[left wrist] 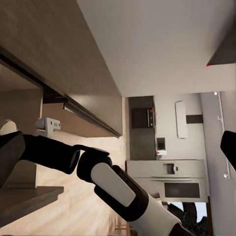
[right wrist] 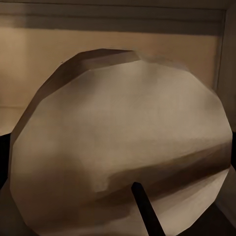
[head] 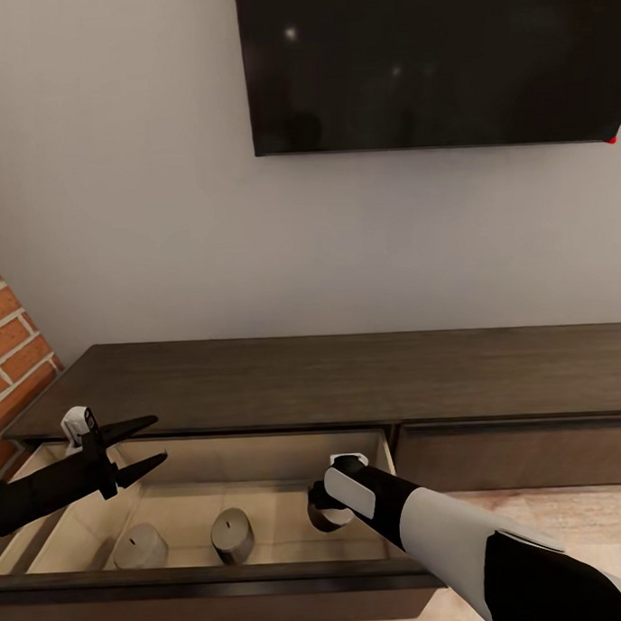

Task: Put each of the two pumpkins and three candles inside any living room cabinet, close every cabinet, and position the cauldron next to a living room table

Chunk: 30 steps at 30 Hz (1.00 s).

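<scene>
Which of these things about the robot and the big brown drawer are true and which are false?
1. The pull-out drawer of the long dark brown wooden cabinet is open. True.
2. Two squat beige-grey candles stand on the drawer's pale floor. True.
3. The left gripper is clamped on a candle. False: it is open and empty, above the drawer.
4. An orange pumpkin sits in the drawer. False: none is seen there.
5. The right arm reaches into the drawer with a third candle. True.

Right arm [left wrist: 118, 189] beside cabinet [left wrist: 54, 64]
</scene>
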Available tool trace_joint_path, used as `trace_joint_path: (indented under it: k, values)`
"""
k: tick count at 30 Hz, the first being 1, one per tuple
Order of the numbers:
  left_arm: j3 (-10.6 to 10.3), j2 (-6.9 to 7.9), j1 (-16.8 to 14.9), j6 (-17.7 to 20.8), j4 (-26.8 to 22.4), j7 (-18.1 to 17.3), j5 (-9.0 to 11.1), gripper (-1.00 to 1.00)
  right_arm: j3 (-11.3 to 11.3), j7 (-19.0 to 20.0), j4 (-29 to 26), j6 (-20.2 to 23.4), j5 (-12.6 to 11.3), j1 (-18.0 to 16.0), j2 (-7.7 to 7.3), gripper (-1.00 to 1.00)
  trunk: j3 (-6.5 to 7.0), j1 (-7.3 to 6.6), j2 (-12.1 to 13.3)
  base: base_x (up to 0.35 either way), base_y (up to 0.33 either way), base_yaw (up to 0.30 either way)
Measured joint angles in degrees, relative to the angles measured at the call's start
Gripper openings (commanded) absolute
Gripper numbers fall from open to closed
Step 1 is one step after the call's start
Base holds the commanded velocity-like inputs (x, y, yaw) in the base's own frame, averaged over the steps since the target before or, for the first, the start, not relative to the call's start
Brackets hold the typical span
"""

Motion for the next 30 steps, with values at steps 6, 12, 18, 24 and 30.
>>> trace_joint_path:
  k: [6,12,18,24,30]
  values:
    - [0.02,0.0,0.0,0.0,-0.12,0.0,0.0,1.0,0.0,0.04,0.0,-0.27,0.06,0.0,0.0,-1.0,-1.33,0.15,-0.08,0.0,0.0,0.0]
    - [0.02,0.0,0.0,0.0,-0.13,0.0,0.04,1.0,0.0,0.08,-0.01,-0.39,0.28,-0.01,0.0,-1.0,-1.78,0.2,-0.11,0.0,0.0,0.0]
    - [0.02,0.0,0.0,0.0,-0.13,0.0,0.04,1.0,0.01,0.09,-0.07,-0.4,0.29,-0.01,0.0,-1.0,-1.78,0.2,-0.11,0.022,0.0,0.0]
    - [0.02,0.0,0.0,0.0,-0.13,0.0,0.04,1.0,0.03,0.08,-0.1,-0.4,0.32,-0.01,0.0,-1.0,-1.78,0.2,-0.11,0.092,0.0,0.0]
    - [0.02,0.0,0.0,0.0,-0.13,0.0,0.04,1.0,0.05,0.08,-0.1,-0.4,0.31,-0.01,0.0,-1.0,-1.78,0.2,-0.11,0.007,0.0,0.0]
